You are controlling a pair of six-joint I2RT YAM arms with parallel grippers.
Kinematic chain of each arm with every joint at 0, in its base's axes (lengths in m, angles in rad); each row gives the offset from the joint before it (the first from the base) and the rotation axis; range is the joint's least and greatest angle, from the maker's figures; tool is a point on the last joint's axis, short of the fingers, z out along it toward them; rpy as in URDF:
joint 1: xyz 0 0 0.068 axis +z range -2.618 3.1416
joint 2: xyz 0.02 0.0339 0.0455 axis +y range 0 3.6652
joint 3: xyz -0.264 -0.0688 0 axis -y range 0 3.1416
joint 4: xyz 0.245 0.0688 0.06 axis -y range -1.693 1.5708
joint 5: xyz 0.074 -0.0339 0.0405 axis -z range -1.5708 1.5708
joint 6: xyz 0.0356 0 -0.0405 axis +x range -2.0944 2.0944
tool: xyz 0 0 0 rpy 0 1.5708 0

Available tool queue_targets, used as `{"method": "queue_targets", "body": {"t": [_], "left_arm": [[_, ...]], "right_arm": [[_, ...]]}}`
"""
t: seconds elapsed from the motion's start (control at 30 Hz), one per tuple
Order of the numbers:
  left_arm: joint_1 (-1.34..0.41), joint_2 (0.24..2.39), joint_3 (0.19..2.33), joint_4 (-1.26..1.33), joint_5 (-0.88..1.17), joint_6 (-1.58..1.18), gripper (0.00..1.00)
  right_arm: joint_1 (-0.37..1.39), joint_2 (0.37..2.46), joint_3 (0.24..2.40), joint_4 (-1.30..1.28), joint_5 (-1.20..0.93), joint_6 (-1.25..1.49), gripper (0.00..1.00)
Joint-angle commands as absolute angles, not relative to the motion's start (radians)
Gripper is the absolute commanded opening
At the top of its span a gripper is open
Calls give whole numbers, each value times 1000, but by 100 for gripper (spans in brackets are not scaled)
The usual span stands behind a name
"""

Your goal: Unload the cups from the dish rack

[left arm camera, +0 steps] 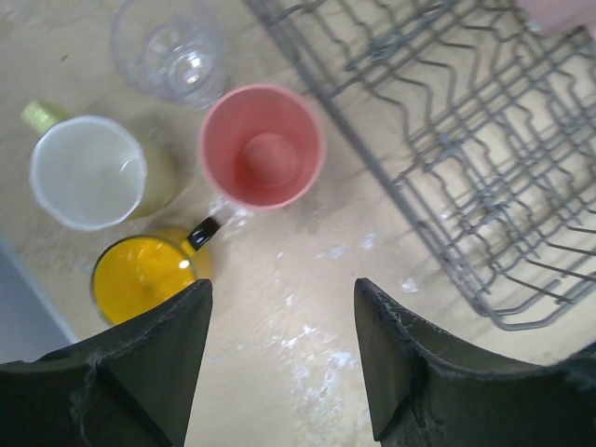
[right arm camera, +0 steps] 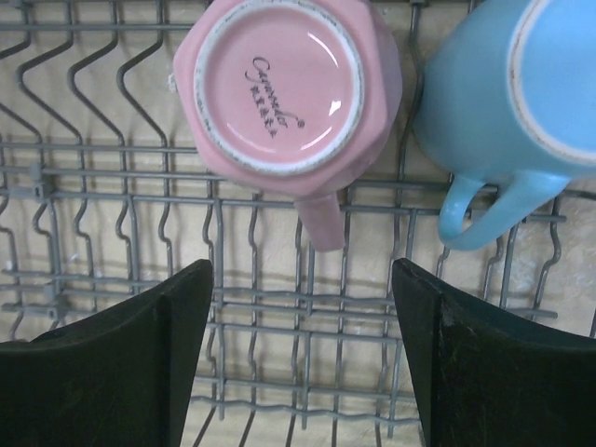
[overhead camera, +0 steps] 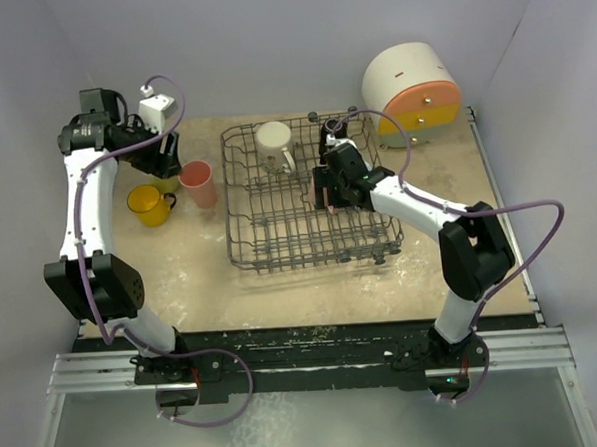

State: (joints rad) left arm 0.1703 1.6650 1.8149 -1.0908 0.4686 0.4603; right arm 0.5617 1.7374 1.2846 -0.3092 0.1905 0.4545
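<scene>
The dish rack (overhead camera: 309, 223) stands mid-table with a cream cup (overhead camera: 274, 145) upside down at its back. Over its right part hangs my right gripper (overhead camera: 329, 194), open. In the right wrist view an upturned pink cup (right arm camera: 279, 88) and a light blue mug (right arm camera: 503, 93) sit in the rack (right arm camera: 261, 317); the pink handle points toward the empty gap of the right gripper (right arm camera: 301, 270). Left of the rack stand a salmon cup (left arm camera: 263, 144), an orange-yellow mug (left arm camera: 140, 275), a yellow-green mug (left arm camera: 88, 172) and a clear glass (left arm camera: 170, 47). My left gripper (left arm camera: 282, 291) hovers open above bare table beside them.
A round white container with orange and yellow drawers (overhead camera: 412, 92) stands at the back right, close to the rack's far corner. The rack's near corner (left arm camera: 503, 317) lies just right of the left fingers. Grey walls close the table in on three sides.
</scene>
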Motion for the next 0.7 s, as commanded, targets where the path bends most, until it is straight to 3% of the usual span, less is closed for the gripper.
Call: {"method": "queue_targets", "body": {"t": [0.0,0.27,0.47,0.67], "left_arm": [[89,1602,1836,-1096,572,411,66],[61,1551,1737,-989,660,361,67],[60,1521,1729,-973,587,363,75],[66,1474,1723,-946,606,350,98]], "right_arm": [[563,1774,1321,-243,252,392,79],[564,1845,1339,-217,252,371,70],[567,1864,1336,-173,241,362,53],[586,1850,1349,-185,280,360,30]]}}
